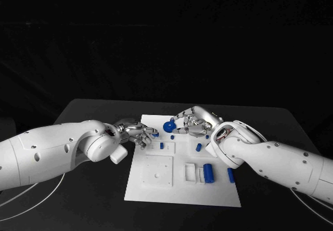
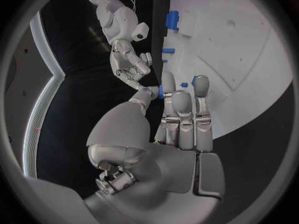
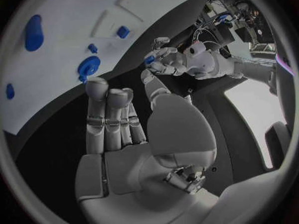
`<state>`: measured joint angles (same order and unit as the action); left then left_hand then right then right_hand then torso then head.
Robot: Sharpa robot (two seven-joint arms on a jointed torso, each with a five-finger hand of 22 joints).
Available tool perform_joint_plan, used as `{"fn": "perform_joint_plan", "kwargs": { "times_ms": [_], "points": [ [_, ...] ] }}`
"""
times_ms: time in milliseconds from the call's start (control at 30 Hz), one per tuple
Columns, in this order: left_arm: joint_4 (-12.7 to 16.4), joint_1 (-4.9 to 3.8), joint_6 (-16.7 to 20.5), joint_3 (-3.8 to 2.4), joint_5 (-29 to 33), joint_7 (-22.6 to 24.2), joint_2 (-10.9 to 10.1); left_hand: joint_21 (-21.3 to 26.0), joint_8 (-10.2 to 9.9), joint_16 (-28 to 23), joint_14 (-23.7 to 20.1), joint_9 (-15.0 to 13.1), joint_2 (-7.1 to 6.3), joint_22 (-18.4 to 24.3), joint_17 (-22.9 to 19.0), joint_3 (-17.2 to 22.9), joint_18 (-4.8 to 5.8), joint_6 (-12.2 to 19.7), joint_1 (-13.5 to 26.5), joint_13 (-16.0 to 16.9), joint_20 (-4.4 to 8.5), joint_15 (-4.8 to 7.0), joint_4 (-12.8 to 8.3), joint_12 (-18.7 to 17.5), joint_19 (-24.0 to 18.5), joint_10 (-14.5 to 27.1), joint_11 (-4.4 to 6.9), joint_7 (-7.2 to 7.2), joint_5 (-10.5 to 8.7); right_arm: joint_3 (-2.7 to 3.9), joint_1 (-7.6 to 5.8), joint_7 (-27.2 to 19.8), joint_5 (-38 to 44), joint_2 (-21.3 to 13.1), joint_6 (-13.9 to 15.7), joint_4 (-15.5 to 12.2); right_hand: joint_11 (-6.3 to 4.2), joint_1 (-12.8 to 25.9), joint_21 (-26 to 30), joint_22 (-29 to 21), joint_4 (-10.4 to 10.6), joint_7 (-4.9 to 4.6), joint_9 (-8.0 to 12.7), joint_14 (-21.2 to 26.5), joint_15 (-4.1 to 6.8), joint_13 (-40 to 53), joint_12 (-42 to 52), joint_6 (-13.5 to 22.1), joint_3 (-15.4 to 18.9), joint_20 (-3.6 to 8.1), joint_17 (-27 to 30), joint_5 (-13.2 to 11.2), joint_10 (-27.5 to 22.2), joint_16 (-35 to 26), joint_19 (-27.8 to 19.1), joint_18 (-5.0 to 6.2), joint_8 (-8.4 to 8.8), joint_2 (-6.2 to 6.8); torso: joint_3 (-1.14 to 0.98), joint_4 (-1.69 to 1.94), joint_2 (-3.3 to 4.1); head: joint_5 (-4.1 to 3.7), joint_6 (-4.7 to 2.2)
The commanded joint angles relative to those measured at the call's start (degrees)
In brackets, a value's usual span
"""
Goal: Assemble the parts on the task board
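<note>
Head view shows the task board [image 1: 182, 192], a white plate lying lengthwise down the middle of the black table [image 1: 83, 108], with the small blue parts spread across it. A round blue disc [image 1: 169, 126] sits near the board's far end, between the two hands. Two short blue pegs [image 1: 161, 145] stand just nearer than it, one of them on a small raised white plate, with a larger square plate nearer on the board's left half. A blue cylinder [image 1: 208, 173] lies in a white cradle on the right half, and a slim blue bar [image 1: 230, 175] lies just beside it towards the right edge.

The left hand [image 1: 136, 133] reaches over the board's left edge at the far end. In the left wrist view this hand [image 2: 177, 117] pinches a small blue part [image 2: 161, 91] between its thumb and a fingertip, with the other fingers straight and close together above the board.

The right hand [image 1: 192, 123] hovers over the far end of the board, just beside the disc. In the right wrist view its fingers [image 3: 106, 117] are straight and side by side, the thumb stands apart, and nothing lies between them; the disc [image 3: 88, 66] shows on the board beyond the fingertips, apart from them.
</note>
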<state>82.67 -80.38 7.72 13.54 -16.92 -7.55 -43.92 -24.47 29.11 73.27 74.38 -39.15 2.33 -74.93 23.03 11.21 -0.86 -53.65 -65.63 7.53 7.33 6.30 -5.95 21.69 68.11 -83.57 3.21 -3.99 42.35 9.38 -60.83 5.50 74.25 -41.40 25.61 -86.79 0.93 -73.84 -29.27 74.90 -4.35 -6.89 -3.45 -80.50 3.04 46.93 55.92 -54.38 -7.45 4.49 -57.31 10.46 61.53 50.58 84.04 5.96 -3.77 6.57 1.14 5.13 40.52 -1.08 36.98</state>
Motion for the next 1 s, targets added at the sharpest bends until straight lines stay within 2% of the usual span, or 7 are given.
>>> {"fn": "perform_joint_plan", "kwargs": {
  "times_ms": [33, 133, 267, 433, 700, 767, 1000],
  "points": [
    [-0.94, -0.87, 2.72, -0.17, -8.65, -5.48, 0.63, -0.19, -0.92, -0.89, 1.04, 0.47, -0.18, -1.07, 0.40, 5.41, -0.56, -4.34, 0.86, -0.20, 0.26, 0.19, -5.95, -1.05, 0.66, -1.68, 0.04, 3.20, 0.56, 0.54, 0.01, -1.22, -2.71, -1.72, 0.75, -0.11, -0.02, -0.23, 0.07, 3.22, -0.10, 0.03, 0.00, 0.32, 0.13, -0.13, 0.28, -0.37, 0.25, -0.28, 0.05, 0.91, -0.27, 0.35, 1.70, 0.70, 0.33, -0.24, 0.06, -0.12, -0.07, 0.24, -0.06],
    [-1.78, -1.60, 2.85, -0.20, -12.59, -8.48, 1.18, -0.15, -1.63, -1.30, 1.56, 0.66, -0.43, -1.08, 0.97, 5.23, -0.50, -5.12, 0.99, -0.16, 0.40, 0.30, -6.22, -1.64, 1.13, -2.36, 0.19, 3.33, 0.64, 1.39, -0.04, -1.39, -3.61, -3.18, 0.64, 0.02, -0.07, -0.25, -0.08, 3.27, -0.19, 0.06, -0.01, 0.27, 0.15, -0.25, 0.31, -0.79, 0.18, -0.26, 0.04, 1.42, -0.20, 0.45, 1.74, 0.68, 0.32, -0.34, 0.03, -0.13, -0.11, 0.25, 0.25],
    [-2.97, -2.55, 2.34, -0.21, -18.08, -13.33, 2.34, -0.03, -2.63, -2.06, 2.56, 0.77, -0.64, -1.04, 1.79, 4.88, -0.40, -6.43, 1.42, 0.30, 0.58, 0.52, -6.42, -1.34, 1.78, -2.85, 0.47, 3.67, 0.62, 2.48, -0.51, -1.65, -4.68, -4.84, 0.51, 0.93, -0.09, -0.21, -0.07, 3.27, -0.24, 0.07, -0.01, 0.27, 0.16, -0.38, 0.31, -0.92, 0.15, -0.25, 0.06, 1.65, -0.15, 0.48, 1.75, 0.67, 0.32, -0.39, -0.04, -0.18, -0.12, 0.40, 0.17],
    [-4.21, -3.07, 1.21, -0.06, -24.19, -18.70, 4.15, 0.11, -3.22, -2.49, 3.71, 0.32, -0.79, -1.00, 2.64, 4.63, -0.28, -7.76, 1.91, 1.08, 0.87, 0.90, -6.23, 0.39, 2.69, -3.00, 0.91, 4.19, 0.69, 3.50, -1.26, -2.14, -5.54, -5.54, 0.59, 3.44, -0.13, -0.36, -0.23, 3.31, -0.53, 0.08, -0.02, 0.22, 0.19, -0.55, 0.33, -1.16, -0.07, -0.22, 0.05, 2.49, -0.10, 0.57, 1.79, 0.66, 0.31, -0.44, -0.02, 0.09, -0.14, 0.36, 0.26],
    [-4.33, -3.28, -0.40, 0.16, -33.49, -24.39, 6.47, 0.46, -6.00, -3.60, 5.76, -1.89, -1.41, -1.07, 5.70, 4.39, 0.16, -11.17, 2.50, 3.61, 1.63, 1.68, -5.95, 4.38, 4.52, -3.12, 1.49, 5.09, 0.82, 4.43, -1.79, -2.50, -6.01, -5.46, 0.85, 6.40, -0.18, -0.17, -0.26, 3.31, -1.09, 0.10, -0.02, 0.20, 0.23, -0.87, 0.41, -1.43, -0.63, -0.19, 0.12, 3.50, -0.05, 0.63, 1.83, 0.64, 0.31, -0.48, -0.06, 0.01, -0.12, 0.64, 0.77],
    [-4.28, -3.29, -0.51, 0.19, -34.81, -25.03, 6.92, 0.49, -7.70, -3.97, 6.22, -2.78, -1.68, -1.08, 7.66, 4.57, 0.26, -12.02, 2.34, 4.06, 1.81, 1.81, -6.03, 4.74, 4.70, -3.25, 1.50, 5.10, 0.90, 4.58, -1.84, -2.56, -6.04, -5.41, 0.92, 6.72, -0.19, -0.18, -0.34, 3.33, -1.19, 0.10, -0.02, 0.20, 0.23, -0.90, 0.43, -1.47, -0.71, -0.18, 0.13, 3.73, -0.06, 0.63, 1.85, 0.64, 0.31, -0.47, -0.07, 0.04, -0.11, 0.63, 0.83],
    [-3.94, -3.26, 0.70, 0.23, -38.24, -25.97, 8.10, -0.01, -9.07, -4.02, 6.50, -2.16, -2.03, -1.14, 9.15, 4.45, 0.14, -14.07, 2.32, 4.93, 1.62, 1.71, -6.44, 6.86, 4.68, -3.25, 1.21, 5.26, 1.14, 4.94, -1.94, -2.75, -6.16, -5.17, 1.23, 7.40, -0.21, 0.09, -0.32, 3.33, -1.26, 0.11, -0.03, 0.21, 0.25, -1.01, 0.46, -1.62, -0.86, -0.17, 0.15, 4.53, -0.06, 0.65, 1.87, 0.65, 0.30, -0.42, 0.00, 0.06, -0.11, 0.62, 1.00]
  ]
}}
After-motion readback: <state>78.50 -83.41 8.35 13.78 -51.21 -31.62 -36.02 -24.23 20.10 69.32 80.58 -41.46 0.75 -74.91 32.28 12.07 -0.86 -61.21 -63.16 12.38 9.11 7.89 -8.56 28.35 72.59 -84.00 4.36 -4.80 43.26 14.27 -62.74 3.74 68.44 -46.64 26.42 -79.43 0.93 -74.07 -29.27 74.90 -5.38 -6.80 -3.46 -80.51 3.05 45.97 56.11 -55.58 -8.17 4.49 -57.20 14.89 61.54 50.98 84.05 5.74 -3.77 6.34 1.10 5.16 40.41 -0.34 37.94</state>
